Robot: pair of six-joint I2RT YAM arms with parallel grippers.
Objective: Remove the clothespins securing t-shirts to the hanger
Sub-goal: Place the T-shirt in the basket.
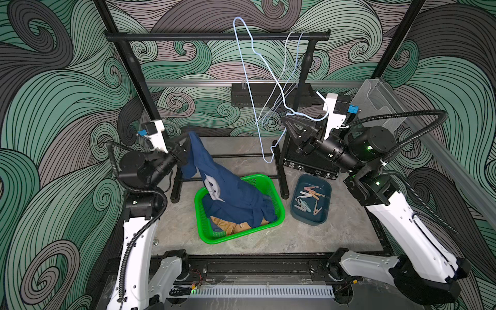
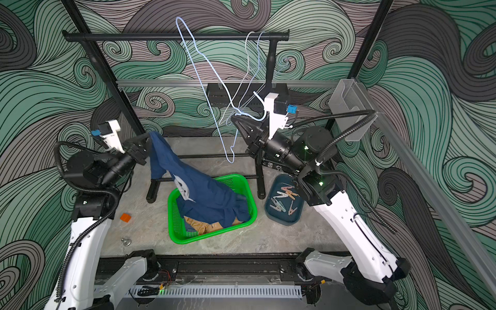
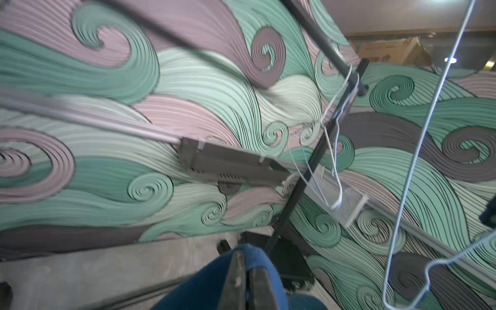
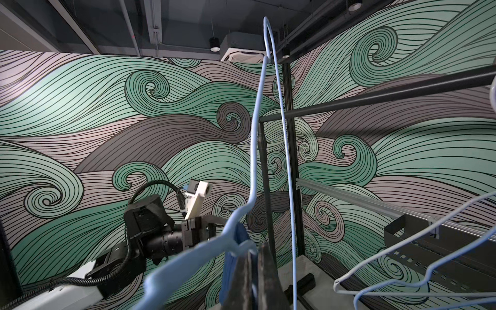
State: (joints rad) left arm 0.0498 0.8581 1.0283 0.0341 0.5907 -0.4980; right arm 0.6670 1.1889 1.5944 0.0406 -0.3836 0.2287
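Overhead, in both top views, the left gripper (image 1: 185,145) pinches the top edge of a navy t-shirt (image 1: 228,185) and holds it up beside the left post of the black clothes rail (image 1: 188,37). The cloth slopes down from the jaws into a green basket (image 1: 236,237) on the grey table (image 1: 335,236). A white print on the shirt (image 2: 182,188) shows just above the basket's far-left rim. The left wrist view shows the two dark fingers (image 3: 236,279) pressed together, with blue cloth bunched around them.

Beneath the navy folds, a mustard-tan t-shirt (image 1: 228,226) lies crumpled in the front of the basket.

The right gripper (image 1: 289,118) is raised at the right end of the rail and is clamped on the twisted neck of a pale blue wire hanger (image 4: 253,161). The hanger stands on end, with one corner pointing up past the rail and another hanging low above the table. In the right wrist view its fingers (image 4: 268,273) are closed tight, with the wire crossing just in front of their tips.

The clothespins (image 1: 308,198), in peach, pink, white and mint, lie loosely heaped in a dark teal tray (image 1: 322,217) just to the right of the basket and below the right arm.
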